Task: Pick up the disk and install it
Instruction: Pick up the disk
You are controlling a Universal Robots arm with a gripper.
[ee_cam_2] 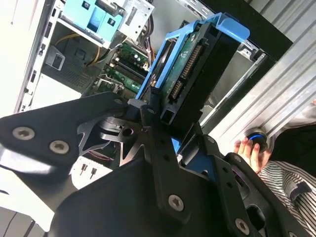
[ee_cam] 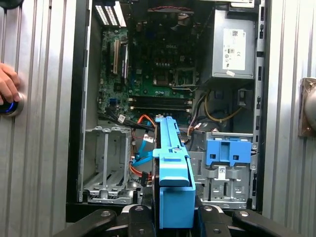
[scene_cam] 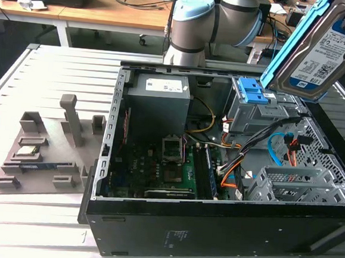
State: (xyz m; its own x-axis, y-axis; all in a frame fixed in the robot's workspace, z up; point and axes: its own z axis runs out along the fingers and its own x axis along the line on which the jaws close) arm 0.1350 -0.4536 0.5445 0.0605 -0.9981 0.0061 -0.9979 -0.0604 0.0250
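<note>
The disk, a silver drive with a white-and-blue label in a bright blue carrier frame, hangs tilted in the air over the open computer case, at the exterior view's upper right. In the second wrist view my gripper is shut on the disk, with black fingers clamped on its lower end and its connector edge facing the camera. In the first wrist view the disk's blue carrier stands edge-on between the fingers, above the case's drive bays.
Inside the case are a grey power-supply box, a motherboard, orange and blue cables, a blue latch piece on a metal bay and a metal drive cage. A grey fixture lies beside the case. A hand rests on a blue button.
</note>
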